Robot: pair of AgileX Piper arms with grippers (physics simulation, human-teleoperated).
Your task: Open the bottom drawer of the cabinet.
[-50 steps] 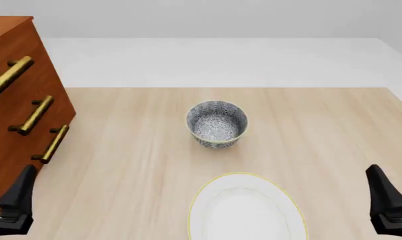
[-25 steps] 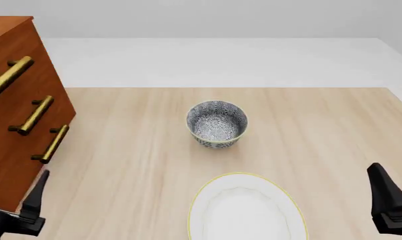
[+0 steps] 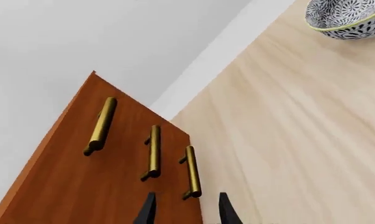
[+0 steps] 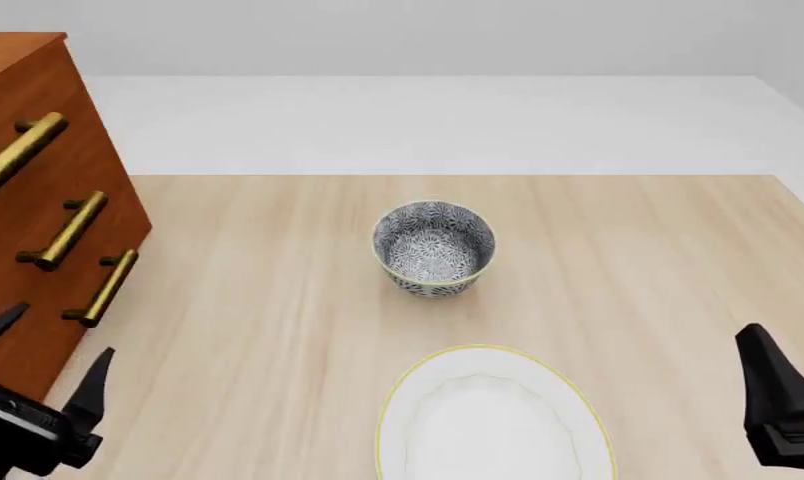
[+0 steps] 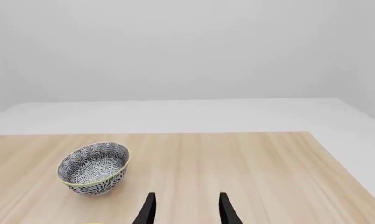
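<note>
At the table's left edge stands the cabinet [image 4: 35,200]. Its bottom drawer [image 4: 69,320], shut, has a brass handle [image 4: 105,287] just beyond the left gripper [image 4: 42,365], whose fingers are spread. The right gripper [image 5: 184,207], also spread, idles far right.

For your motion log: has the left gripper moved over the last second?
Yes. The left gripper has swung round, its fingers spread and angled toward the cabinet.
</note>
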